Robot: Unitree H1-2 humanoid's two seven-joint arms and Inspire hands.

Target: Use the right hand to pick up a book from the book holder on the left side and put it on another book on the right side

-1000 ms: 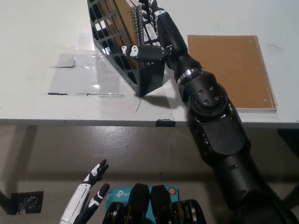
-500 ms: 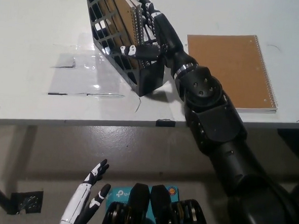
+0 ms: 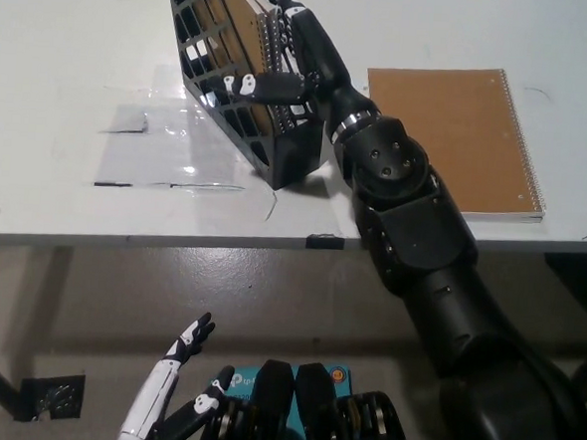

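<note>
A black mesh book holder [image 3: 209, 50] stands tilted at the table's top middle, with brown spiral-bound books [image 3: 240, 37] upright inside it. My black right hand [image 3: 288, 65] reaches in from the right and lies against the spiral edge of the nearest book, part of it across the book's brown cover. Whether it grips the book is not visible. Another brown spiral book [image 3: 448, 135] lies flat on the table to the right of the arm. My white left hand [image 3: 168, 397] hangs open at the lower left, in front of the table's edge.
The white table [image 3: 74, 57] ends at a front edge running across the middle of the picture. A clear taped sheet [image 3: 148, 151] lies left of the holder. A small black tab [image 3: 324, 242] sits on the table's edge. A blue box [image 3: 236, 379] is on the floor.
My right hand has slid left and further onto the holder, so part of it now lies across the book's cover. The left hand has barely shifted.
</note>
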